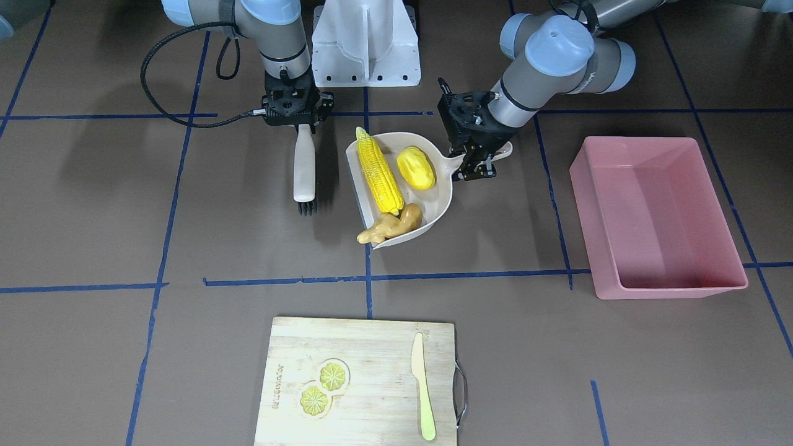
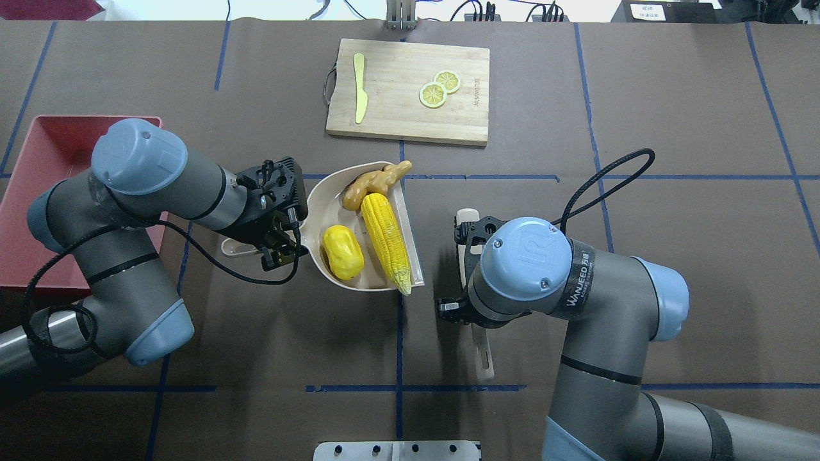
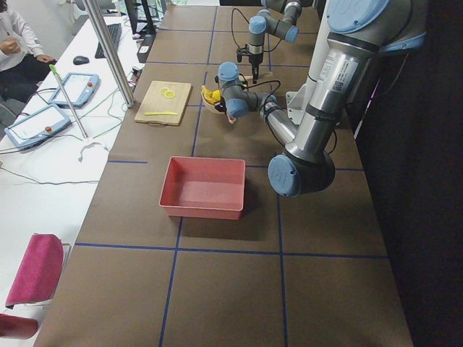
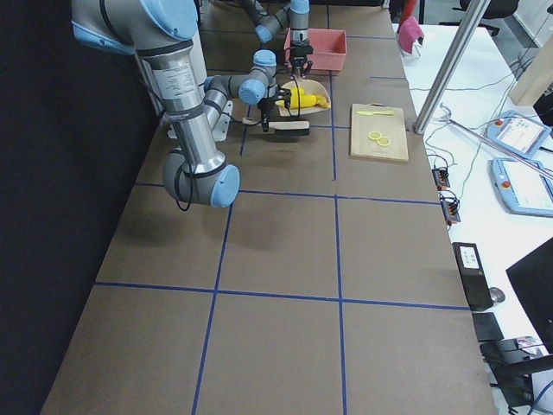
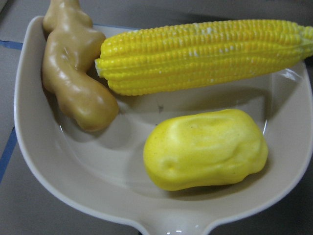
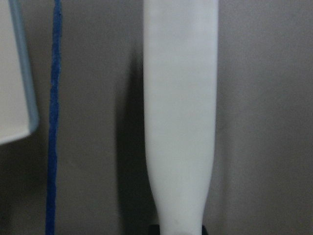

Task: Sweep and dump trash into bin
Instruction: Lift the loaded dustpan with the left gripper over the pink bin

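Three trash toys (image 1: 379, 172) in one dustpan (image 1: 441, 199); left fingers (image 1: 469, 167) tight on it, right fingers (image 1: 313, 122) on one brush (image 1: 303, 164)

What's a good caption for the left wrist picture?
Corn cob, ginger root and lumpy yellow vegetable lie in the beige dustpan.

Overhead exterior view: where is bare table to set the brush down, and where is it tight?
Widest bare patch: the table on the robot's right of the brush. A narrow strip lies between dustpan and cutting board. The gap between dustpan and bin is crowded by the left gripper.
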Robot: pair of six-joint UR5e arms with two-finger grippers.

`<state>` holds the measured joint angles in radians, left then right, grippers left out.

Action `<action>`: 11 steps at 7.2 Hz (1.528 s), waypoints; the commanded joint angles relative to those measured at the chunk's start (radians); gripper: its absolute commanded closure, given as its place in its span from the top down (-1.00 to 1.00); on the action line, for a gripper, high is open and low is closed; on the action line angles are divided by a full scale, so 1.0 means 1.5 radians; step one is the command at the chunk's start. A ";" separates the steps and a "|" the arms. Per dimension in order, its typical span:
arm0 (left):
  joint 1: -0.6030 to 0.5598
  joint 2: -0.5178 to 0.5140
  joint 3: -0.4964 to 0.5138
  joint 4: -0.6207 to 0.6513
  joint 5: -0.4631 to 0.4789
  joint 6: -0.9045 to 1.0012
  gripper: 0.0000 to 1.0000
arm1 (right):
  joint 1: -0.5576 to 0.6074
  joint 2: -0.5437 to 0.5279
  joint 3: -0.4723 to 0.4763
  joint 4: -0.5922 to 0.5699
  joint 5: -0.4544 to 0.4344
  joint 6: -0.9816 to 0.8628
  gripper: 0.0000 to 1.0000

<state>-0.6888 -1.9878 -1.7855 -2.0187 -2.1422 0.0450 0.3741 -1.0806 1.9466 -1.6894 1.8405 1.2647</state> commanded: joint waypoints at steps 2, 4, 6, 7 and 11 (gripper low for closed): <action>-0.092 0.028 -0.002 -0.042 -0.087 0.004 -1.00 | 0.000 -0.002 -0.002 0.003 -0.002 0.001 -1.00; -0.165 0.031 0.004 -0.043 -0.157 0.007 -1.00 | 0.000 -0.003 -0.002 0.003 -0.006 0.001 -1.00; -0.239 0.053 0.012 -0.036 -0.209 0.080 -1.00 | 0.000 -0.003 -0.002 0.004 -0.008 0.001 -1.00; -0.276 0.053 0.041 -0.035 -0.238 0.121 -1.00 | 0.000 -0.004 -0.002 0.004 -0.009 0.001 -1.00; -0.394 0.063 0.159 -0.034 -0.312 0.275 -1.00 | 0.000 -0.014 -0.001 0.005 -0.010 0.001 -1.00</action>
<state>-1.2244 -1.9021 -1.6079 -2.0706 -2.5538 0.4098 0.3731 -1.0997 1.9452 -1.6813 1.8257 1.2655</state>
